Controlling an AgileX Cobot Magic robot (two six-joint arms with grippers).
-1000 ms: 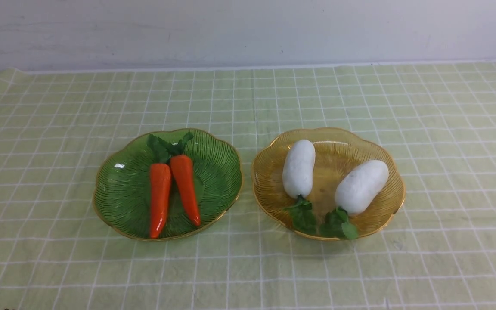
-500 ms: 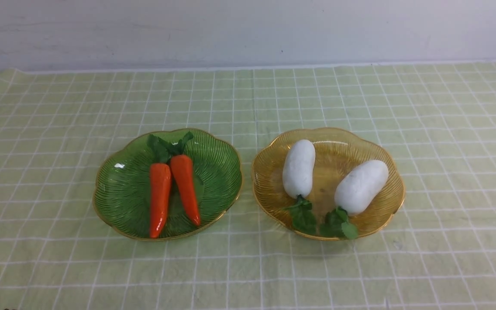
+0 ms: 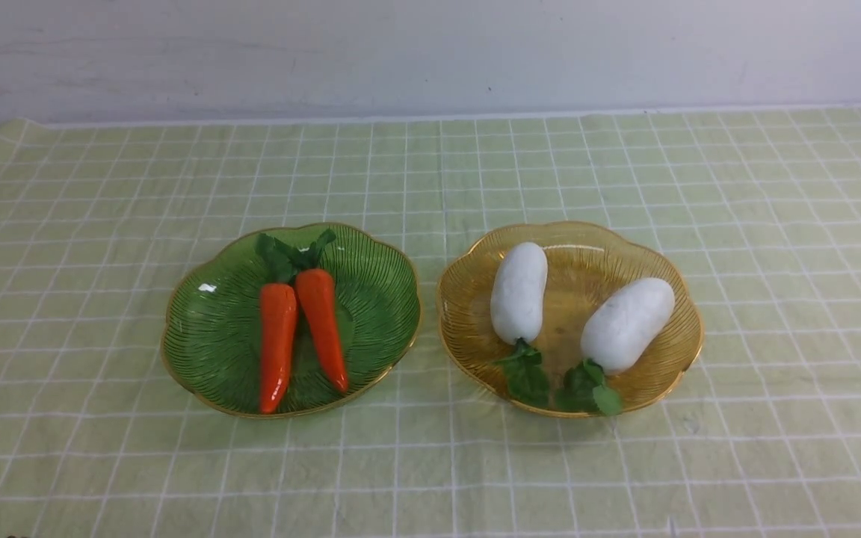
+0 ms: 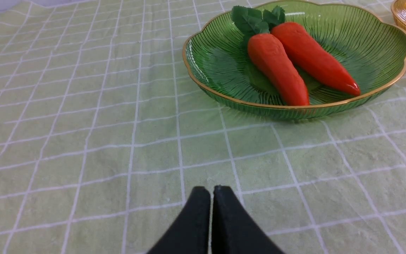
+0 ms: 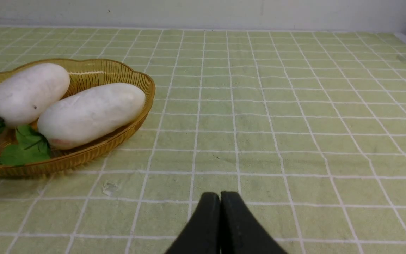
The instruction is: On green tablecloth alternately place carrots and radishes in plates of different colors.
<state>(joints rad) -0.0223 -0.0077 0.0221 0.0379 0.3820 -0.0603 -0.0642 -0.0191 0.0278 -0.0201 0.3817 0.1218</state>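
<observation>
Nothing had moved since the earlier front frames: both plates and their contents sat in the same places.

Left gripper had its black fingers pressed together, holding nothing, low at bottom centre of its wrist frame above the green tablecloth; right gripper was likewise closed and empty. Neither appeared in the front frame. Left of centre there, the green plate held two carrots, one beside the other, leafy tops toward the upper edge. Just beside it, right of centre, the amber plate held two radishes, leaves toward the lower edge.
</observation>
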